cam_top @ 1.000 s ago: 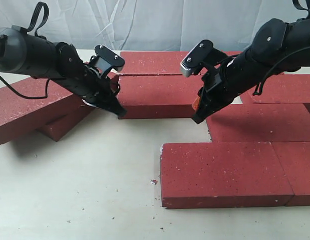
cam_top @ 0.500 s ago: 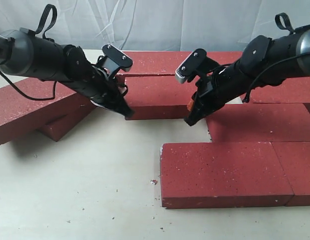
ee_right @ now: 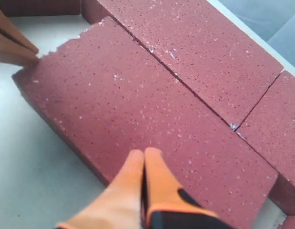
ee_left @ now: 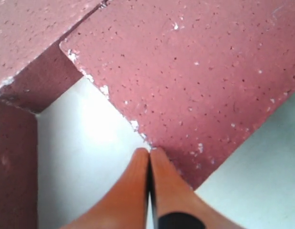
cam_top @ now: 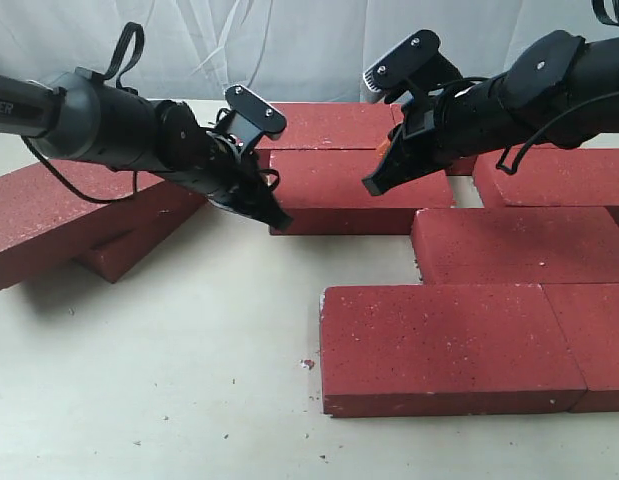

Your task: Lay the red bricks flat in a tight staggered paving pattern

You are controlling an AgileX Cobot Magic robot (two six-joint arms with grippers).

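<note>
At the middle of the pale table [cam_top: 149,380], the centre brick [cam_top: 359,190] lies flat, its far long side tight against the far brick [cam_top: 329,125]. The left gripper [cam_top: 279,218] reaches in from the left. Its orange fingers [ee_left: 133,191] are pressed together with nothing between them, and their tips touch the centre brick at its near left corner, low by the table. That end of the brick has whitish chips along its edge.

The right gripper [cam_top: 372,186] comes in from the right and hangs over the top face of the same brick, toward its near edge. Its fingers [ee_right: 159,181] are likewise closed tight and empty. Whether the tips rest on the surface cannot be told.

To the right, across a narrow gap, lies the far right brick [cam_top: 554,175]. Nearer, the right brick [cam_top: 519,245] sits just beside the centre brick's near right corner. Against its near side lie the near brick [cam_top: 444,345] and the edge brick [cam_top: 599,335], butted end to end, all flat.

On the left, well apart from these, the tilted brick [cam_top: 49,215] lies aslant, propped on the low brick [cam_top: 129,250] beneath it.
</note>
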